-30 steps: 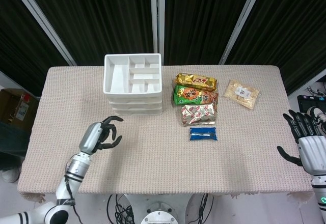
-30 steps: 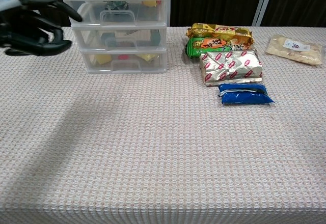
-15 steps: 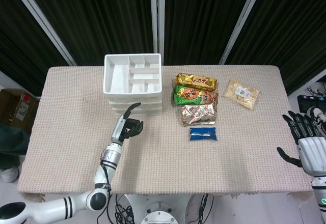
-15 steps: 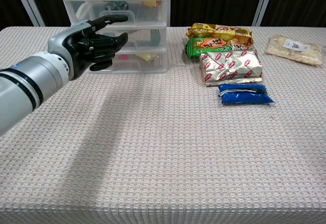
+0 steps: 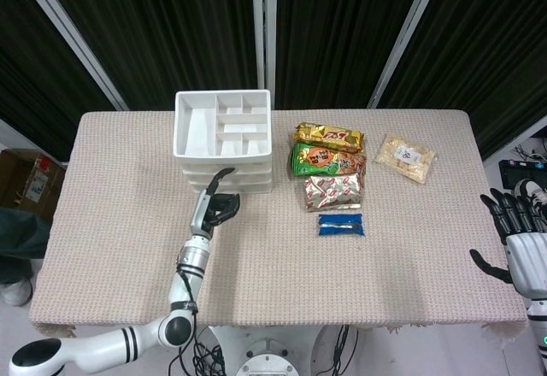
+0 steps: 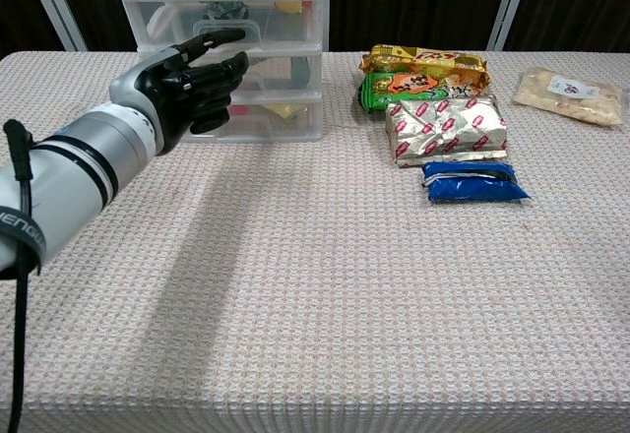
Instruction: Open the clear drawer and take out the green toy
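Observation:
The clear drawer unit (image 5: 224, 179) (image 6: 295, 79) stands at the back left of the table, all three drawers closed, with a white divided tray on top. Through the top drawer's clear front a dark greenish thing (image 6: 219, 7) shows, too blurred to name. My left hand (image 5: 218, 205) (image 6: 187, 84) hovers just in front of the upper and middle drawers, fingers half curled, one finger stretched toward the top drawer's handle. It holds nothing, and contact cannot be told. My right hand (image 5: 515, 237) hangs past the table's right edge with fingers spread and empty.
Right of the drawers lie snack packs in a column: gold (image 6: 425, 59), green (image 6: 406, 86), silver-red (image 6: 448, 128) and blue (image 6: 474, 181). A pale bag (image 6: 573, 94) sits at the far right. The table (image 6: 315, 295) is covered in a beige woven cloth.
My left hand swung from the left side of the table to the drawer fronts, then edged slightly closer. The right hand stayed almost still.

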You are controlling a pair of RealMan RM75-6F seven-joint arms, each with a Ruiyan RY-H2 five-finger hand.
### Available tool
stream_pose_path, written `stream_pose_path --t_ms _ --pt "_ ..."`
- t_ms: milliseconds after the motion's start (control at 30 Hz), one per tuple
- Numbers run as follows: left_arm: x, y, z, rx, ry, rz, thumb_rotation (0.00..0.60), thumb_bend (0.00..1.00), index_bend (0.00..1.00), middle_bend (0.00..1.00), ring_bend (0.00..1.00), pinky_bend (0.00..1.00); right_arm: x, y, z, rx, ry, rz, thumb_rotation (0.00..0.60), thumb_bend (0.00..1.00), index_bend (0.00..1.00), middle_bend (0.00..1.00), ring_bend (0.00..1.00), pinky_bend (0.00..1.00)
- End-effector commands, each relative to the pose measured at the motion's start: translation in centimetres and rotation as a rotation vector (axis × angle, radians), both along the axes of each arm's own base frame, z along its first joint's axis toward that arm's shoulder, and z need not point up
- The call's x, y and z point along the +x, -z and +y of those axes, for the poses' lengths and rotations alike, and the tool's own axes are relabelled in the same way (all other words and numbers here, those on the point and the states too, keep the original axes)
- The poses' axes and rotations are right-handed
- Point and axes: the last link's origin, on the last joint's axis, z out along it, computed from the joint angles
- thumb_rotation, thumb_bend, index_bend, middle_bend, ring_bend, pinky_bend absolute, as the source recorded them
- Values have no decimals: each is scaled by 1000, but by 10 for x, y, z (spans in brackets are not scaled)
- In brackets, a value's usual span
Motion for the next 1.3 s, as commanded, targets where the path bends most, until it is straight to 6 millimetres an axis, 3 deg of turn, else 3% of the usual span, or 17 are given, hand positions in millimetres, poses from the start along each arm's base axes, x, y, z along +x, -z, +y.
stream_pose_path --t_ms 33,367,633,867,1300 --pt "4 4 4 -5 -4 -65 600 485 164 892 1000 1000 -1 0 0 1 5 0 600 176 0 0 0 0" --pt "11 5 16 -72 -18 -261 600 490 233 895 1000 1000 -5 -1 3 -4 24 0 600 176 0 0 0 0" --pt "8 5 20 -81 -28 -297 600 506 400 902 1000 1000 -6 -3 8 -13 32 0 600 176 0 0 0 0" --pt "2 6 11 -95 -26 -297 600 510 479 902 1000 1000 -3 -2 9 -8 23 2 600 176 0 0 0 0" --pt "-13 5 -16 -96 -18 -315 600 510 489 902 1000 1000 0 1 15 -6 12 1 600 176 0 0 0 0"
